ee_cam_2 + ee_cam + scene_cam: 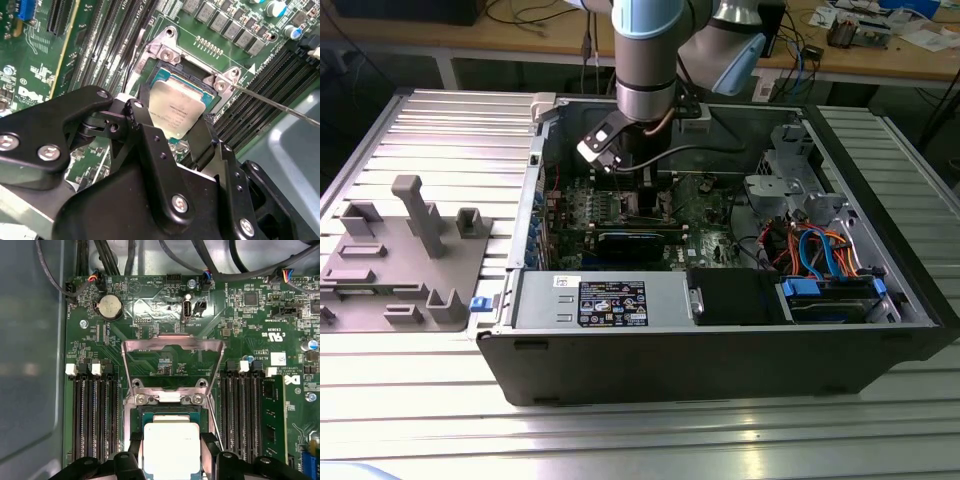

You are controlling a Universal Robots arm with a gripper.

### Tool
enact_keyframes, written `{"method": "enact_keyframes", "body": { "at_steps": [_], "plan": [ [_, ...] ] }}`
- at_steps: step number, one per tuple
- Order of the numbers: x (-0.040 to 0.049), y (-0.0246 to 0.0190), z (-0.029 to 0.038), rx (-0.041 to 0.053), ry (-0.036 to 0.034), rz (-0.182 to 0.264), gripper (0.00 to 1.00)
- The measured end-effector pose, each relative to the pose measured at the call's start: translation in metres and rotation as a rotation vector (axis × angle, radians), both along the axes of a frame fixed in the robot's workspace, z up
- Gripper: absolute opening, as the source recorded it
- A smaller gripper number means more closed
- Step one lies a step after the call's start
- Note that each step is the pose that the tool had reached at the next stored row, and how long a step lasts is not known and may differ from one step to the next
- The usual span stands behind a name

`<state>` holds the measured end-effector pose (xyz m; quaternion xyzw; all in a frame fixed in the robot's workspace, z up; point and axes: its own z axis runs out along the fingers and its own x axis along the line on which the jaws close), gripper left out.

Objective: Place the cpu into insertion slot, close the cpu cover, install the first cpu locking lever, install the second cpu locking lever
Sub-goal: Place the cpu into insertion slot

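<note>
Your arm (645, 60) reaches down into the open computer case (720, 340), which sits on the ribbed metal desk (620, 440). A grey fixture tray (400, 260) lies on the desk right beside the case, toward the exterior view's left.

In both wrist views your gripper (171, 452) (172, 119) has the cpu (171, 445) (176, 111) clamped between its black fingers (134, 450), one pressed against each of two opposite edges. You hold the cpu flat, silver-grey metal top facing up. It is square, so it has no long axis of its own. Its edges run parallel to the rim of the insertion slot (170, 413) (182, 75) directly beneath it. The two gripped edges face the banks of long black memory slots (95, 410) that run on either side of the socket.

You cannot tell from these views whether the cpu is already seated in the slot or hangs just above it. A narrow strip of the slot's dark frame shows past its free edge.

The cpu cover (172, 345) is swung up and open. It is hinged at the slot's edge toward the coin battery (110, 306), and the green motherboard (150, 305) shows through its window. In the second wrist view, a thin wire locking lever (275, 102) sticks out away from a socket corner, unlatched.
</note>
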<state>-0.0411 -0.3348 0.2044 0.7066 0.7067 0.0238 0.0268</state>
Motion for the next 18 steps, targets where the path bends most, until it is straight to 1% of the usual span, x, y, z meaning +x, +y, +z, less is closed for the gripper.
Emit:
{"method": "enact_keyframes", "body": {
  "at_steps": [11, 18],
  "plan": [
    [0.0010, 0.0008, -0.0064, -0.0002, 0.0001, 0.000, 0.54],
    [0.0010, 0.0008, -0.0068, 0.0000, 0.0000, 0.000, 0.54]
  ]
}}
